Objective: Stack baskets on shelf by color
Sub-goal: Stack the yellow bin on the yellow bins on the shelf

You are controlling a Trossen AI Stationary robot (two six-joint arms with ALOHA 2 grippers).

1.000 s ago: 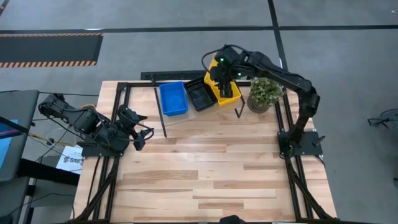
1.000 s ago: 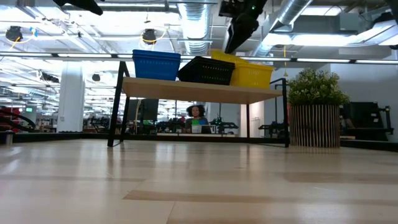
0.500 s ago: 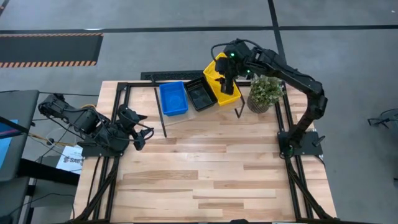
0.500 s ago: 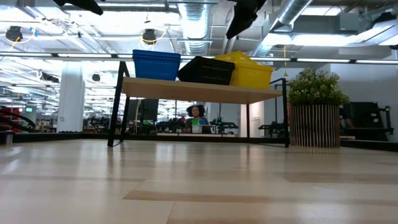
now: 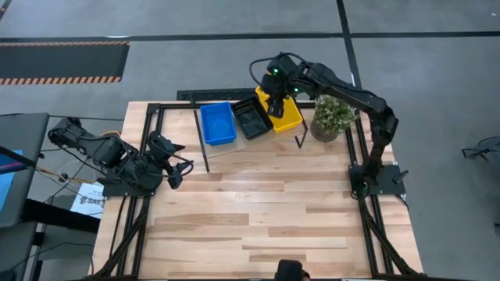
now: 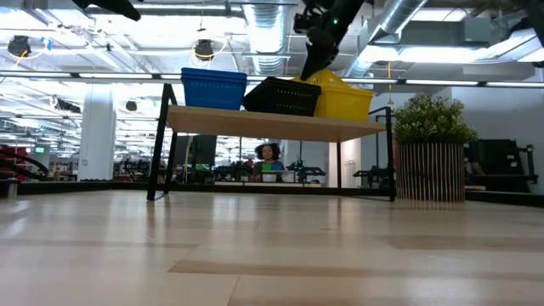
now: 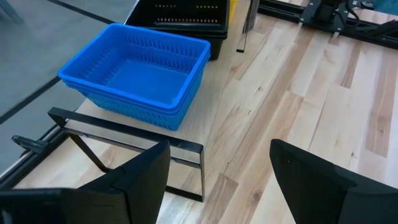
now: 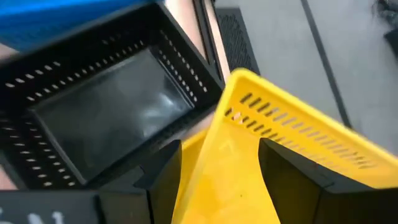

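From above, the light wooden shelf on thin black legs (image 5: 226, 148) stands at the far edge of the plank table (image 5: 258, 218). On it, in a row, sit a blue plastic mesh basket stack (image 5: 217, 123), a black plastic mesh basket stack (image 5: 251, 119) and, on the right, a yellow plastic mesh basket stack (image 5: 287, 115). The right gripper (image 5: 276, 100) sits directly over the yellow stack's inner edge, next to the black one; the basket's long axis runs away from the table front. The right arm is much the nearer; the left gripper (image 5: 178, 168) hangs high over the table's left side, well apart from the shelf.

At table height, the right gripper (image 6: 316, 47) hangs just above the yellow stack (image 6: 344, 95), which looks tilted.

From the left wrist, the left gripper's fingers (image 7: 140, 180) are spread wide with nothing between them, facing the blue baskets (image 7: 140, 78).

From the right wrist, the right gripper (image 8: 217, 165) straddles a tilted yellow basket wall (image 8: 292, 137); its fingers look part open. The black basket (image 8: 106, 118) lies just beside.
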